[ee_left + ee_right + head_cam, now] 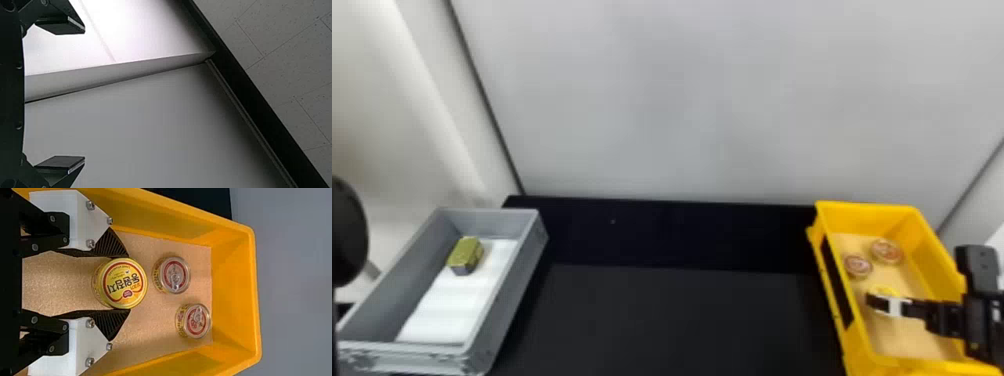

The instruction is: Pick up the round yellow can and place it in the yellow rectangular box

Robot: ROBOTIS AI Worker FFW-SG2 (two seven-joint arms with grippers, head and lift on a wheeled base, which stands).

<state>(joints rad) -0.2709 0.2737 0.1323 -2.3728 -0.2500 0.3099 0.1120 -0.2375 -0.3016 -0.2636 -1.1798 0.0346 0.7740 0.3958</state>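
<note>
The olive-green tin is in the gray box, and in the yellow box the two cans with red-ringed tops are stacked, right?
Not stacked: the right wrist view shows the two cans standing apart in the yellow box. The olive-green tin is in the gray box.

At four o'clock, the yellow rectangular plastic box (pixel 874 215) is floored tan; inside, the round yellow metal can (pixel 122 283) shows a red ring and black lettering. At eight o'clock, the grey rectangular plastic box (pixel 519 280) is lined white.
</note>
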